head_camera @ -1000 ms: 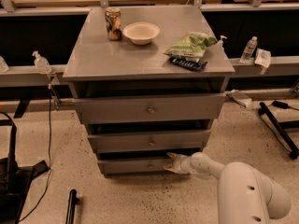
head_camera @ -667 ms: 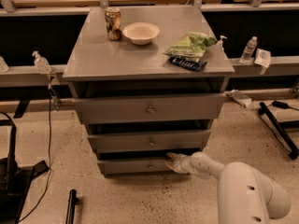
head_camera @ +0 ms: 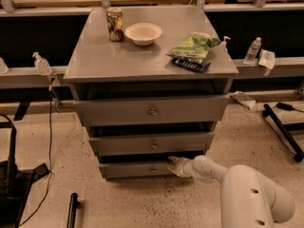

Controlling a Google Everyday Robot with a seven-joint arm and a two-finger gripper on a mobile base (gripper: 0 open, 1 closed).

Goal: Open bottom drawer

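Observation:
The grey cabinet (head_camera: 118,61) has three drawers, each pulled out a little. The bottom drawer (head_camera: 133,170) is the lowest and shallowest, with a flat grey front and a small knob (head_camera: 153,170) near its centre. My gripper (head_camera: 173,165) sits at the right end of that drawer front, level with its top edge, against the dark gap above it. The white arm (head_camera: 247,194) reaches in from the lower right. The middle drawer (head_camera: 152,144) and top drawer (head_camera: 152,110) lie above.
On the cabinet top stand a can (head_camera: 114,24), a white bowl (head_camera: 143,33), a green chip bag (head_camera: 194,45) and a dark flat object (head_camera: 190,64). A black stand (head_camera: 285,132) lies on the floor at right, black equipment (head_camera: 9,189) at left. Bottles (head_camera: 255,50) stand on the side rails.
My gripper has edged slightly left along the bottom drawer's front. The drawers and the items on top have not visibly moved.

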